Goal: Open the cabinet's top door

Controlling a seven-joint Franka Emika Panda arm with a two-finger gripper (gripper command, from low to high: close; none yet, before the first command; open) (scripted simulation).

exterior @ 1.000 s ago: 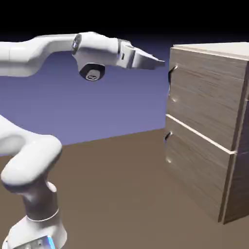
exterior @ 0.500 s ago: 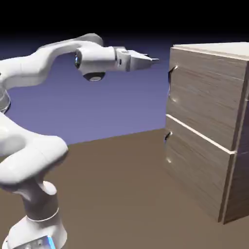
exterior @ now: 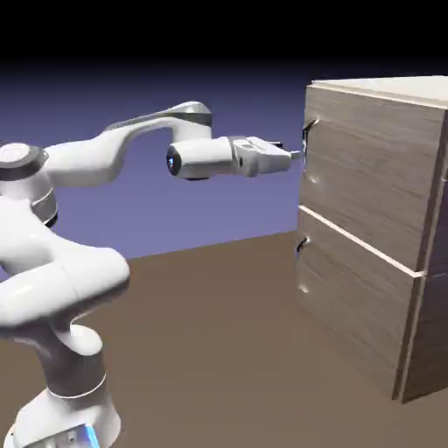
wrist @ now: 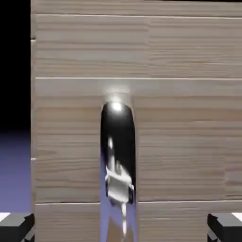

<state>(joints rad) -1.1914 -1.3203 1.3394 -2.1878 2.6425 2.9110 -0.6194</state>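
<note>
Holding jaws wide open on the gripper (exterior: 298, 155), gripping nothing between them. Pointing them toward the top door (exterior: 376, 166), from the exterior view's left toward its right. Bringing the jaws close to the upper handle (exterior: 306, 144) – lining them up on either side of it in the hand view. Showing one fingertip (wrist: 16, 227) near the bottom left corner there and the other near the bottom right, leaving a broad gap on both sides of the dark curved metal. Seeing that handle run lengthwise up the middle of the hand view, ahead of the jaws, catching a bright glint at its top end. Not being able to tell any contact between jaws and handle.

Facing the jaws from just beyond the handle: the top door, lying shut against the cabinet (exterior: 385, 89). Spreading its pale wood grain crosswise behind the handle in the hand view, and ending to the left of it against a strip of black and blue-violet. Sitting lower than the jaws: the lower door (exterior: 354, 302), also lying shut and bearing its own small handle (exterior: 302, 246). Reaching in behind the jaws: the white arm (exterior: 83, 162), stretching from the exterior view's left and bending over its base. Spreading out well below the jaws – the brown ground (exterior: 210, 350), running up to the cabinet's foot.
</note>
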